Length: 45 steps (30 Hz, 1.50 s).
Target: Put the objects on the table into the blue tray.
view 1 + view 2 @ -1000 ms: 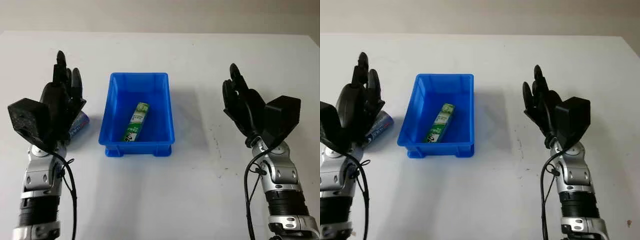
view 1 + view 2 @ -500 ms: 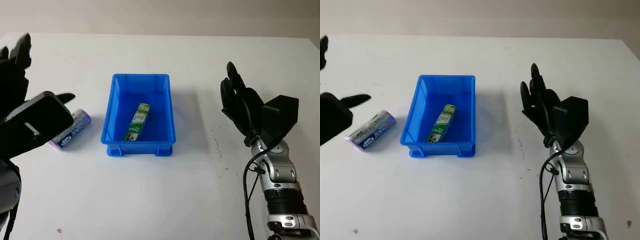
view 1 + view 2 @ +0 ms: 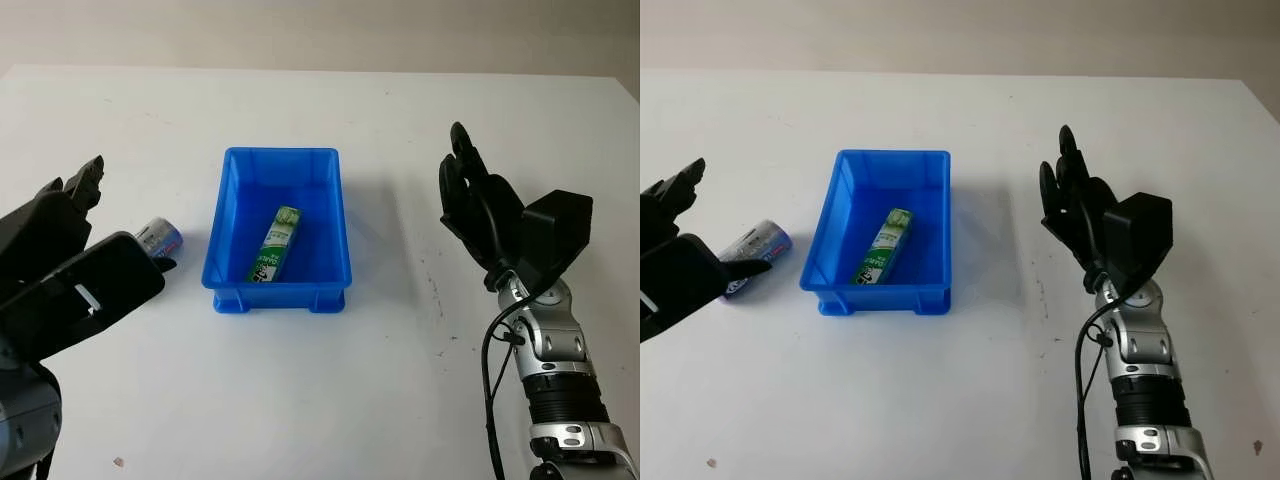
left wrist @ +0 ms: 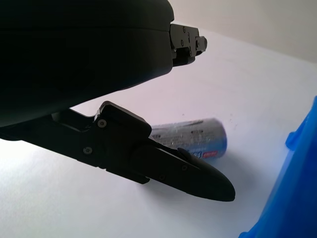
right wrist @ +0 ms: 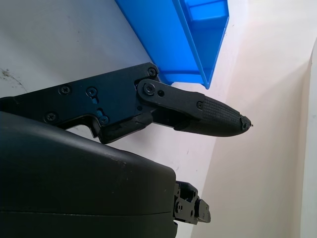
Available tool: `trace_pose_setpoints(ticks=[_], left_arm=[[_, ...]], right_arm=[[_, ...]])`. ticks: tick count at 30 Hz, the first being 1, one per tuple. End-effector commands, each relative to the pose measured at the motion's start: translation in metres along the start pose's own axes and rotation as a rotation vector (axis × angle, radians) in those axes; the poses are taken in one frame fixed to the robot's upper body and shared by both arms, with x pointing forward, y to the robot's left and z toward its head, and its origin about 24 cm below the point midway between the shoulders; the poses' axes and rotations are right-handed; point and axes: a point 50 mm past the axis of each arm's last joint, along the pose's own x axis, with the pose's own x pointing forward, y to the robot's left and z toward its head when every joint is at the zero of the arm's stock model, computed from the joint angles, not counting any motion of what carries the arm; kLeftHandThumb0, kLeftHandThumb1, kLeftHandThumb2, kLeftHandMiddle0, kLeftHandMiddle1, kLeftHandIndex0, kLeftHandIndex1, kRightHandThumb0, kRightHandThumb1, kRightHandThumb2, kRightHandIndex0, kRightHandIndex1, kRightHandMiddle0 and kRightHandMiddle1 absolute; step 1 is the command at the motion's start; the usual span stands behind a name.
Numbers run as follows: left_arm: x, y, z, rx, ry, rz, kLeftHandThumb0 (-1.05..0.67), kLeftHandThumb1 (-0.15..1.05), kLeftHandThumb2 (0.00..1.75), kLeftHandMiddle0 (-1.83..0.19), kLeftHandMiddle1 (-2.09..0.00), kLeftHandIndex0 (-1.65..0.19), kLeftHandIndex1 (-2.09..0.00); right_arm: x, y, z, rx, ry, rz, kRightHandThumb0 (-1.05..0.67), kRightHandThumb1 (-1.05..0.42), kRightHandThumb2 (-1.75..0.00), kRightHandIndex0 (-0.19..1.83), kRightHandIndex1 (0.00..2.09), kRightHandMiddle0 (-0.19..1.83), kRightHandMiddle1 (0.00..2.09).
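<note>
Under and ahead of my fingers spreads a white table point(image 3: 400, 380), faintly scuffed. Past my fingertips, at its far edge, rises a plain beige wall point(image 3: 320, 30).

From my remote station, I look down on what reads as a robotics lab test bench: a plain white table point(image 3: 380, 400) set against a bare, pale wall point(image 3: 320, 30), with nothing domestic or commercial around it. The tabletop carries faint dark scuffs to the right of a blue plastic parts tray point(image 3: 224, 205), the kind used for bench sorting. Exposed black cables point(image 3: 1085, 350) loop along the metal forearm point(image 3: 1145, 390) of the humanoid I am driving, and the staging is sparse and deliberate, like a data-collection setup.
</note>
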Motion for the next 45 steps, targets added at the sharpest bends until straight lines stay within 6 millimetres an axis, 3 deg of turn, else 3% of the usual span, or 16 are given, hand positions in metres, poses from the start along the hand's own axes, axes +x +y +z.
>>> trace_pose_setpoints(ticks=[1,11,16,17,18,19,20,22,26,29,32,34,36,39,42,45], left_arm=[[0.004,-0.012,-0.006,0.006,0.036,-0.050,-0.83,0.98,0.05,0.10,-0.04,0.09,-0.05],[0.015,-0.051,-0.007,0.140,0.059,-0.189,-0.92,1.02,0.07,0.14,-0.05,0.13,-0.04],[0.023,-0.069,-0.003,0.271,0.113,-0.111,-0.88,1.04,0.06,0.04,-0.10,0.09,-0.06],[0.025,-0.072,-0.003,0.292,0.121,-0.085,-0.85,1.04,0.06,0.08,-0.49,0.04,-0.10],[0.028,-0.074,-0.003,0.315,0.131,-0.055,-0.82,1.04,0.06,0.11,-1.10,-0.08,-0.18],[0.030,-0.077,-0.003,0.335,0.139,-0.018,-0.79,1.04,0.06,0.07,-1.45,-0.15,-0.36],[0.033,-0.078,-0.003,0.349,0.147,0.016,-0.77,1.04,0.06,-0.01,-1.73,-0.10,-0.76],[0.039,-0.082,-0.003,0.381,0.166,0.069,-0.68,1.04,0.09,-0.22,-2.01,-0.02,-1.26],[0.053,-0.086,-0.005,0.569,0.208,0.128,-0.63,1.05,0.29,-0.71,-2.09,0.13,-1.49],[0.059,-0.086,-0.005,0.667,0.212,0.144,-0.62,1.05,0.43,-0.71,-2.09,0.12,-1.62],[0.063,-0.084,-0.004,0.684,0.211,0.158,-0.62,1.05,0.50,-0.75,-2.09,0.10,-1.96],[0.064,-0.083,-0.003,0.669,0.198,0.181,-0.59,1.05,0.48,-0.79,-2.09,-0.06,-2.07],[0.066,-0.081,-0.003,0.662,0.178,0.210,-0.56,1.05,0.47,-1.01,-2.09,-0.24,-2.09],[0.067,-0.077,-0.002,0.630,0.145,0.247,-0.47,1.05,0.44,-1.27,-2.09,-0.35,-2.09],[0.067,-0.069,-0.002,0.617,0.117,0.287,-0.45,1.05,0.42,-1.30,-2.09,-0.38,-2.09],[0.065,-0.058,0.001,0.608,0.080,0.322,-0.45,1.05,0.40,-1.19,-2.09,-0.28,-2.09]], right_arm=[[0.002,-0.004,0.005,0.016,-0.038,-0.009,-0.72,-1.05,-0.66,-0.19,0.00,-0.19,0.00],[0.003,-0.007,0.008,0.021,-0.041,-0.011,-0.70,-1.05,-0.67,-0.19,0.00,-0.19,0.00],[0.002,-0.006,0.009,0.033,-0.048,-0.018,-0.70,-1.05,-0.66,-0.19,0.00,-0.19,0.00],[0.002,-0.006,0.009,0.034,-0.046,-0.017,-0.70,-1.05,-0.66,-0.19,0.00,-0.19,0.00],[0.002,-0.006,0.009,0.036,-0.046,-0.015,-0.71,-1.05,-0.66,-0.19,0.00,-0.19,0.00],[0.002,-0.007,0.009,0.034,-0.047,-0.014,-0.70,-1.05,-0.66,-0.19,0.00,-0.19,0.00],[0.001,-0.007,0.009,0.031,-0.050,-0.015,-0.70,-1.05,-0.66,-0.19,0.00,-0.19,0.00],[0.001,-0.007,0.009,0.034,-0.052,-0.018,-0.70,-1.05,-0.66,-0.19,0.00,-0.19,0.00],[-0.001,-0.008,0.007,0.030,-0.054,-0.015,-0.70,-1.05,-0.65,-0.19,0.00,-0.19,0.00],[-0.001,-0.008,0.007,0.026,-0.057,-0.018,-0.69,-1.05,-0.66,-0.19,0.00,-0.19,0.00],[-0.002,-0.008,0.007,0.028,-0.055,-0.019,-0.69,-1.05,-0.65,-0.19,0.00,-0.19,0.00],[-0.002,-0.008,0.007,0.033,-0.048,-0.014,-0.69,-1.05,-0.64,-0.19,0.00,-0.19,0.00],[-0.002,-0.009,0.007,0.034,-0.051,-0.010,-0.68,-1.05,-0.65,-0.19,0.00,-0.19,0.00],[-0.002,-0.008,0.007,0.029,-0.054,-0.013,-0.68,-1.05,-0.65,-0.19,0.00,-0.19,0.00],[-0.002,-0.009,0.007,0.028,-0.051,-0.014,-0.68,-1.05,-0.64,-0.19,0.00,-0.19,0.00],[-0.002,-0.008,0.007,0.029,-0.052,-0.017,-0.69,-1.05,-0.64,-0.19,0.00,-0.19,0.00]])
